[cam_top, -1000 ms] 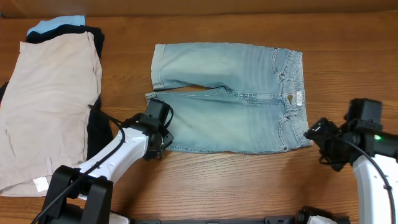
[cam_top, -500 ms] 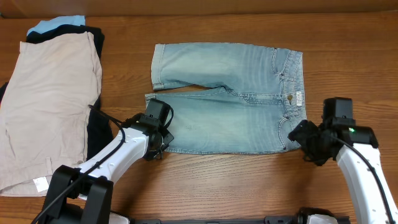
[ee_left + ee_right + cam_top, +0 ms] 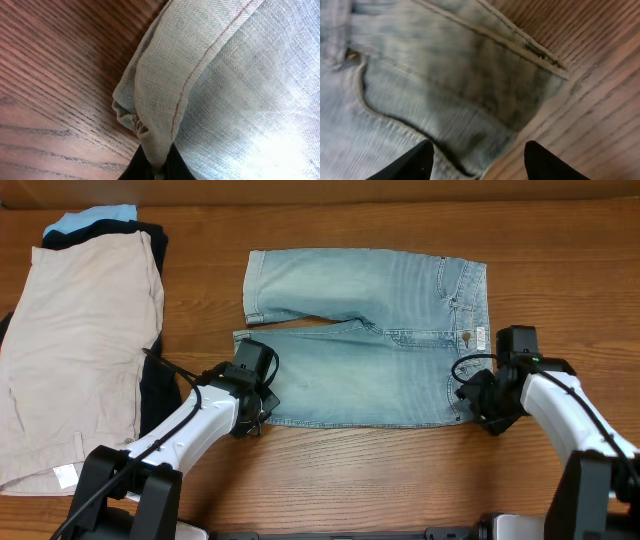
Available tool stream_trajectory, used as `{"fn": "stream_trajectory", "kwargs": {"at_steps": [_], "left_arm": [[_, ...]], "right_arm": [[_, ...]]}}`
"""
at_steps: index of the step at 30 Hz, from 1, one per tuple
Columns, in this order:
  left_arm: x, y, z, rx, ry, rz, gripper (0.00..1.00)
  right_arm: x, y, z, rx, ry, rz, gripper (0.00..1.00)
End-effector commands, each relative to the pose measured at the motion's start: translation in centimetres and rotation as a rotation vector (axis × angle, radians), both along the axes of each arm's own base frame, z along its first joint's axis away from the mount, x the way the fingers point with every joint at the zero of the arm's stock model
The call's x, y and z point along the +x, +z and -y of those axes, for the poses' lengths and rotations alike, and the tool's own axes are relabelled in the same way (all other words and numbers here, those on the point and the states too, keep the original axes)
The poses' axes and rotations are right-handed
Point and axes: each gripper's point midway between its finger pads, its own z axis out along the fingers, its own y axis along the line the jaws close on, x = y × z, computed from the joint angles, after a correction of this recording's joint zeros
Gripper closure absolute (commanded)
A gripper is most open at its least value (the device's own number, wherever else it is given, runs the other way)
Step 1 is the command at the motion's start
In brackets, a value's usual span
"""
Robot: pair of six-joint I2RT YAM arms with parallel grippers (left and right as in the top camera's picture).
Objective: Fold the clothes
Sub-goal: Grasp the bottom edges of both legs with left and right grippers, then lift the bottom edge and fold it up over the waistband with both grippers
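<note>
**Near edge.** The left gripper (image 3: 156, 169) is pinching the near-left hem corner of the pair of light blue faded denim shorts (image 3: 360, 370). Its jaws are closed tight, and the doubled hem with its red-brown stitch line is bunching between them. The right gripper (image 3: 477, 162) is straddling the near-right waistband corner. Its two black fingertips (image 3: 410, 164) are standing apart on either side of the cloth and are not yet clamping anything.

**Middle.** The shorts are lying flat on the brown wood-grain table (image 3: 400, 470), centre-right, with the waistband to the right and the two legs pointing left.

**Step in hand (judged).** The arms are taking hold of the near edge, ready to fold it over the far half. The right jaws should be closing on both layers of the waistband corner, not only the top one. Both corners should then be rising together and travelling level, so that the fold line is running straight along the crotch seam. The lifted edge should be landing flush on the far edge.

**Far and left.** The far leg is lying just beyond the near one. Well apart at the left, large beige cloth shorts (image 3: 80, 350) are covering a black garment (image 3: 155, 392).
</note>
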Motion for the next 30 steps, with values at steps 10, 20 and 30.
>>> {"fn": "stream_trajectory", "kwargs": {"at_steps": [10, 20, 30], "left_arm": [[0.4, -0.1, -1.0, 0.033, -0.004, 0.005, 0.96], [5.3, 6.6, -3.9, 0.059, -0.122, 0.056, 0.96], [7.4, 18.0, -6.6, 0.106, -0.201, 0.101, 0.96]], "right_arm": [[-1.1, -3.3, 1.5, -0.095, -0.057, -0.036, 0.74], [0.1, 0.0, 1.4, -0.084, 0.005, -0.039, 0.96], [1.4, 13.5, 1.0, -0.089, 0.135, 0.141, 0.96]]}}
